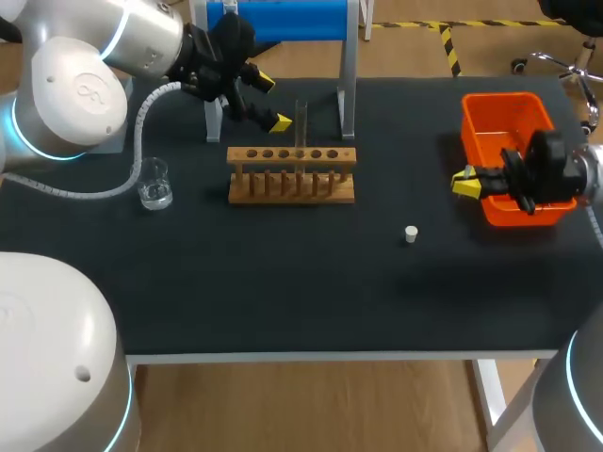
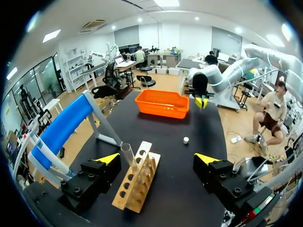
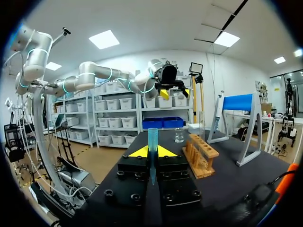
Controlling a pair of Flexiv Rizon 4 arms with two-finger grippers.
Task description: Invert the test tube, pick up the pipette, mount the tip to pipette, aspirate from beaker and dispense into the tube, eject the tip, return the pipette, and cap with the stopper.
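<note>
A clear test tube stands upright in the wooden rack at the back middle of the table. My left gripper hovers open just behind and left of it. In the left wrist view the tube rises between the spread fingers, close to one of them and touching neither. My right gripper hangs at the orange bin's near left corner. In its wrist view it is shut on a blue pipette tip standing upright. A glass beaker sits at the left. The white stopper lies right of centre.
A blue stand on metal legs stands behind the rack, close to my left gripper. The rack lies under my left gripper. The orange bin fills the back right.
</note>
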